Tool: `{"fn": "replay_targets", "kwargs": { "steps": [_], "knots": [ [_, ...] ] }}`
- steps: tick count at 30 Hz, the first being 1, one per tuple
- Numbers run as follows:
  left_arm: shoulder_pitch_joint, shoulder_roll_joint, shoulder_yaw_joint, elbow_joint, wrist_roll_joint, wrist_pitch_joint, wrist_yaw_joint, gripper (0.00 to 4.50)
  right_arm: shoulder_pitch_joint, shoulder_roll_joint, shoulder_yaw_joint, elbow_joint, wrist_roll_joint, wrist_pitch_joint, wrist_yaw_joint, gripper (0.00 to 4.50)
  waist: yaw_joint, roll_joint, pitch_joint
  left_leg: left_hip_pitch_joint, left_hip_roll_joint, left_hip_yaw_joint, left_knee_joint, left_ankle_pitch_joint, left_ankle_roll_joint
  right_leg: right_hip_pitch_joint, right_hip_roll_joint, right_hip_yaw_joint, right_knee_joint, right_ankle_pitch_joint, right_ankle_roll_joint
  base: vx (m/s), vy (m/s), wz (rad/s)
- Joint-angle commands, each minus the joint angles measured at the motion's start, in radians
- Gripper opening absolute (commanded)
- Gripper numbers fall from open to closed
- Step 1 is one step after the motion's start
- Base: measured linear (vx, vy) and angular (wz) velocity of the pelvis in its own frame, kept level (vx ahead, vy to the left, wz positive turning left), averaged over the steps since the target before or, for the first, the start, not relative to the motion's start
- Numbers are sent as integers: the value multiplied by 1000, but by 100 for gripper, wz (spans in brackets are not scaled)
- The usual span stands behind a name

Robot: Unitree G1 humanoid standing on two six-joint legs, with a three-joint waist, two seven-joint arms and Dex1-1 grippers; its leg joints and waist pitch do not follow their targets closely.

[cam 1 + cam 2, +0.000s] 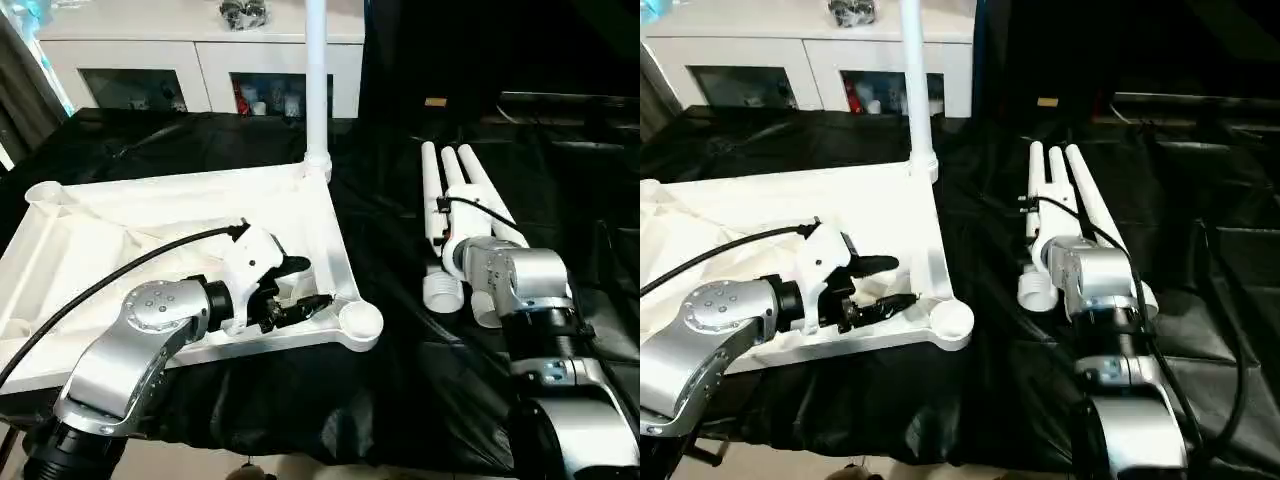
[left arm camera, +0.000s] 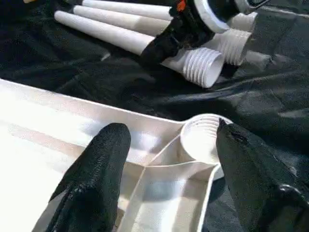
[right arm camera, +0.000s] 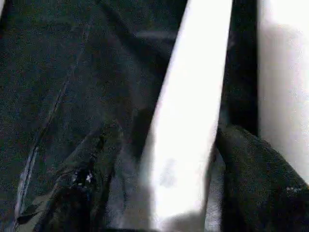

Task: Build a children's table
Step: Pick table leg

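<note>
White plastic tabletop [image 1: 180,215] lies upside down under our spread left tool [image 1: 298,285], its corner socket [image 2: 205,137] just ahead, while our right tool [image 3: 159,193], fingers spread, straddles one loose leg [image 3: 193,111].

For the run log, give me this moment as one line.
white plastic ribbed tabletop: upside down, one white tubular leg upright in far socket | left gripper: open over near corner socket | right gripper: straddling one loose leg, grip unclear

Glossy white plastic tabletop [image 1: 180,215], ribbed-ended plastic legs [image 1: 455,195], shiny wrinkled black cloth [image 1: 400,370]
</note>
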Motion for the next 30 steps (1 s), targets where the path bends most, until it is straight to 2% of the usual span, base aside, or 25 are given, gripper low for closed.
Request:
{"fn": "replay_targets", "kwargs": {
  "steps": [1, 4, 15, 21, 23, 26, 27, 28, 30],
  "knots": [
    [-2, 14, -3, -21, 2, 8, -2, 322, -25, 4, -23, 39, 19, 3, 0, 350, 0, 2, -67, 7, 10, -2, -68, -153, -40, 56, -44, 49, -69, -144, -174, 0, 0, 0],
    [-8, 18, -8, -16, 8, -1, 0, 325, -48, 3, -33, 90, 25, -16, 2, 311, 1, 1, -67, 7, 10, -2, -68, -159, -40, 56, -44, 49, -69, -151, -173, 0, 0, 0],
    [-37, 22, -10, 12, 10, -22, 3, 325, -125, -7, -86, 288, 59, -69, 17, 220, 3, -2, -70, 5, 10, 0, -64, -135, -30, 57, -46, 48, -63, -120, -196, 0, 0, 0],
    [-72, 8, -8, 60, 51, -65, 46, 325, -154, -17, -136, 370, 84, -115, 1, 189, 3, -2, -68, 7, 10, 0, -64, -159, -30, 56, -47, 47, -68, -158, -190, 0, 0, 0],
    [-86, -1, -2, 79, 50, -66, 56, 325, -162, -21, -148, 395, 89, -132, -3, 186, 4, 2, -69, 8, 10, 0, -64, -165, -34, 56, -47, 47, -69, -166, -187, 0, 0, 0],
    [-104, -25, 12, 99, 40, -71, 74, 325, -166, -24, -163, 403, 99, -148, -8, 184, 2, 2, -69, 6, 10, -1, -63, -167, -33, 57, -46, 45, -69, -157, -191, 0, 0, 0],
    [-112, -36, 22, 109, 33, -77, 81, 325, -168, -24, -168, 402, 105, -151, -7, 184, 3, 15, -71, 8, 10, -2, -61, -163, -35, 56, -46, 45, -66, -144, -194, 0, 0, 0],
    [-123, -57, 35, 122, 20, -79, 95, 325, -169, -25, -173, 396, 113, -169, 1, 184, 2, 11, -71, 8, 10, -1, -61, -163, -34, 55, -45, 45, -69, -136, -195, 0, 0, 0],
    [-165, -121, 84, 168, -15, -45, 155, 325, -156, -18, -188, 329, 142, -239, 49, 184, 2, 20, -73, 7, 8, 0, -58, -168, -34, 57, -45, 45, -66, -110, -210, 0, 0, 0]
  ]
}}
